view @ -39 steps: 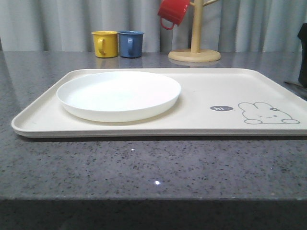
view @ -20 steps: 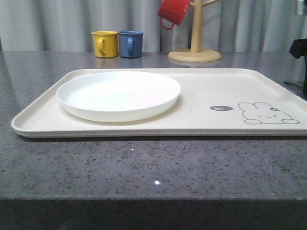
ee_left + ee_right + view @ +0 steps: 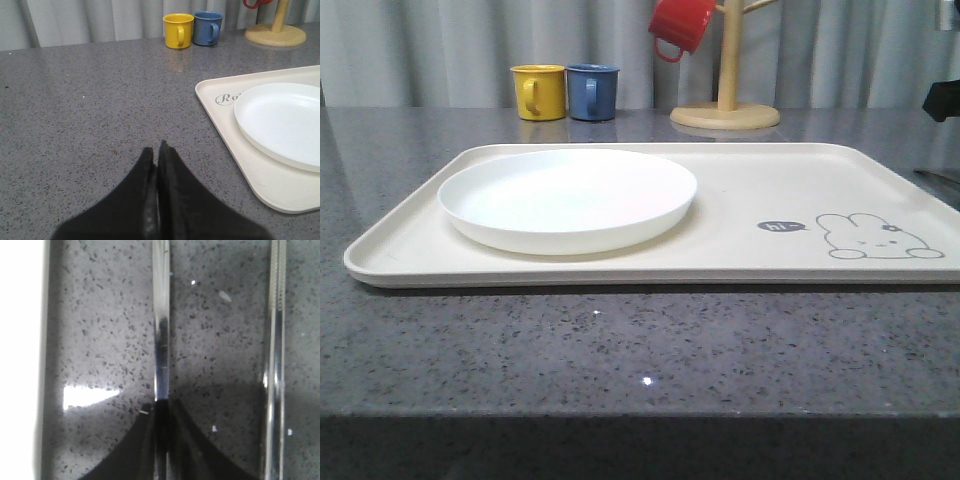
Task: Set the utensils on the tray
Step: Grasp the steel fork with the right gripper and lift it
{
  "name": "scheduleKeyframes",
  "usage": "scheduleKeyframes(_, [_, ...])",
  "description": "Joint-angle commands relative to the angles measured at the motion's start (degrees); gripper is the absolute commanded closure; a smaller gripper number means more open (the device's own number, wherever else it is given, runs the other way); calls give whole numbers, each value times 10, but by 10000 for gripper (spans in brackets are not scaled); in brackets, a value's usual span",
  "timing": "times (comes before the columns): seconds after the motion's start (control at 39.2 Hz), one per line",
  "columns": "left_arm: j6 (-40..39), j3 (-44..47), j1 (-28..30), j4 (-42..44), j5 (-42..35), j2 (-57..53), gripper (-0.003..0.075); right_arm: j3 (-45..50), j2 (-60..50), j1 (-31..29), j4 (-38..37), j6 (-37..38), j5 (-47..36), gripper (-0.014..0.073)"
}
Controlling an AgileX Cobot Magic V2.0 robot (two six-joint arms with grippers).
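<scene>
The right pincer [image 3: 161, 412] is sitting low over the speckled grey stone bench [image 3: 620, 350], its two black fingers closed against a slim silver metal utensil handle [image 3: 161, 330] that is running straight away from the fingertips; which utensil it is cannot be told from this close. A second slim metal utensil [image 3: 275, 355] is lying parallel to it, well apart. The large rectangular cream tray [image 3: 740, 265] with the rabbit drawing is sitting in the middle of the bench, its rim showing as a pale band just beside the gripped handle in the right wrist view, and the round shallow white plate [image 3: 568, 198] is resting on its left half.

The step in hand looks like lifting this first utensil. To do it well, the grip should be staying square across the thin handle, since smooth metal is likely to be slipping or pivoting; a straight upward lift high enough to clear the low rim, then a set-down on the tray's bare right half, would suit.

The left pincer [image 3: 156, 152] is hanging fully closed and empty over bare bench beside the tray's left end.
</scene>
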Motion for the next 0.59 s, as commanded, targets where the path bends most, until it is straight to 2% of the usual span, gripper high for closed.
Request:
scheduleKeyframes(0.0, [-6, -15, -3, -7, -47, 3, 739, -18, -22, 1, 2, -2, -18, 596])
scheduleKeyframes(0.33, [-6, -15, -3, -7, -47, 3, 739, -20, -82, 1, 2, -1, -9, 620])
scheduleKeyframes(0.56, [-6, -15, -3, -7, -47, 3, 739, -20, -146, 30, 8, 49, 18, 620])
